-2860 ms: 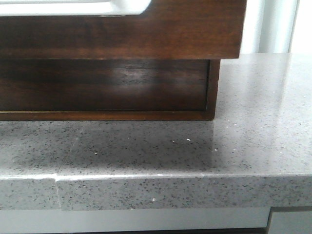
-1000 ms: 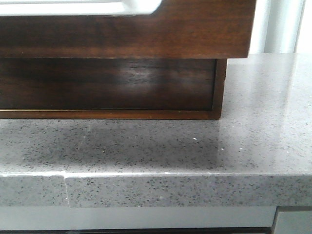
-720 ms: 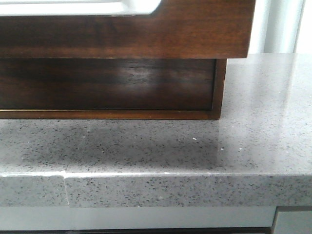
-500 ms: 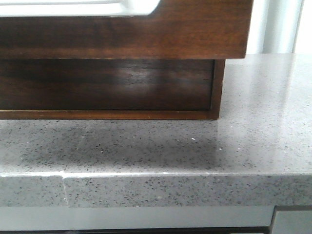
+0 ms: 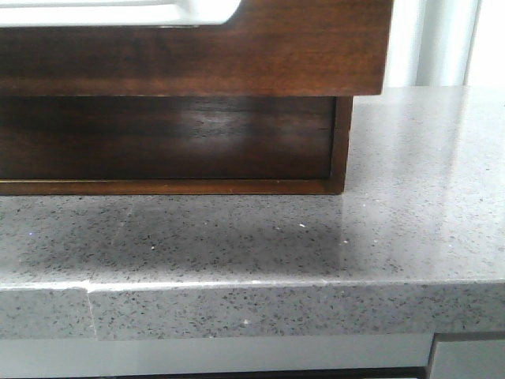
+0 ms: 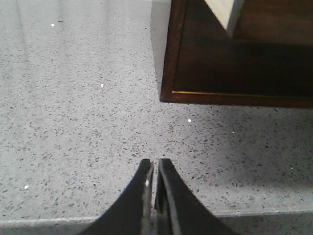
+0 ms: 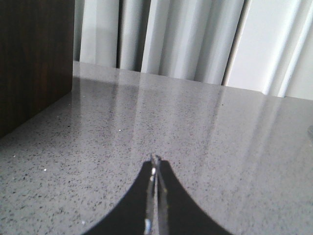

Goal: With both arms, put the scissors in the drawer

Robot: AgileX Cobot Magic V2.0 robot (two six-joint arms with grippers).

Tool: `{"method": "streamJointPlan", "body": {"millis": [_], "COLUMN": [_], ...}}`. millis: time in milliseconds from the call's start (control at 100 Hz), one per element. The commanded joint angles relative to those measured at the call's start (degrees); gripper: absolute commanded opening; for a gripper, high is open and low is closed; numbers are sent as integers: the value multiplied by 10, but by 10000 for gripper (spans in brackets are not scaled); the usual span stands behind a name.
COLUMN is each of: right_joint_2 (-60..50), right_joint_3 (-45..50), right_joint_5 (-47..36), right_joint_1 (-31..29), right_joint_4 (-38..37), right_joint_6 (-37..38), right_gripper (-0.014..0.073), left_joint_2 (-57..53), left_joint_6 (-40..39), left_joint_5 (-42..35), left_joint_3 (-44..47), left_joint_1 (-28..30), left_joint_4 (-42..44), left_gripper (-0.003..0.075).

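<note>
We note the cabinet [image 5: 158,142] and countertop have shifted left together in the front view; both tools, left tool [image 6: 152,169] and right tool [image 7: 155,166], are clenched empty above the counter [image 5: 410,205], scissors unseen.

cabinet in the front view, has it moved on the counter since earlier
No. The cabinet keeps the same gap from its right corner to the countertop seam; both slid together in the picture, so only the view shifted.

Cabinet [image 5: 170,146] seated on countertop [image 5: 410,197], toward the left side of the front view. Top drawer [image 5: 237,55] pulled out, overhanging cabinet base and the countertop before it. Curtain [image 7: 195,39] behind countertop, right of cabinet.
</note>
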Motion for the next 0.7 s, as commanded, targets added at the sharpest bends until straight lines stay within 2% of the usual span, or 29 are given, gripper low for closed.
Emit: {"method": "streamJointPlan", "body": {"millis": [0, 240, 690], "right_joint_2": [-20, -34, -34], "right_joint_3": [18, 18, 18], "right_joint_5": [16, 154, 148], "right_joint_1": [-5, -5, -5], "right_joint_4": [-24, -14, -13], "right_joint_6": [26, 26, 26], "right_gripper": [-45, -45, -45], "left_joint_2": [-19, -19, -19], "left_joint_6": [-5, -5, -5], "left_joint_5": [-22, -23, -23], "left_joint_3": [11, 11, 11], "left_joint_1": [-3, -3, -3], "left_joint_4": [-9, -9, -9], "left_gripper": [-20, -20, -20]}}
